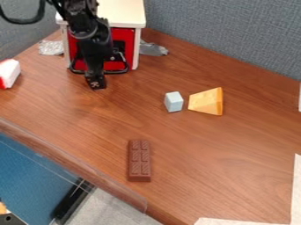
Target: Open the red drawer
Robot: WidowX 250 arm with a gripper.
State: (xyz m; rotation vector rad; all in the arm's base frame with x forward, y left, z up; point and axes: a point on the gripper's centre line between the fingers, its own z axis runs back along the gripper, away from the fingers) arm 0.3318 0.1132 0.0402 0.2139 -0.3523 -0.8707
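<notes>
The red drawer sits in a white-topped cabinet at the upper left of the table, its red front between two white side posts. A black looped handle stands out from its lower front. My black gripper hangs in front of the drawer, pointing down, its tip low over the wood just in front of the handle's left part. The arm covers the middle-left of the drawer front. How far the drawer stands out cannot be told.
A light blue block and a yellow cheese-like wedge stand right of centre. A brown chocolate bar lies nearer the front. A red and white object is at the left edge. Grey partitions rise behind the table.
</notes>
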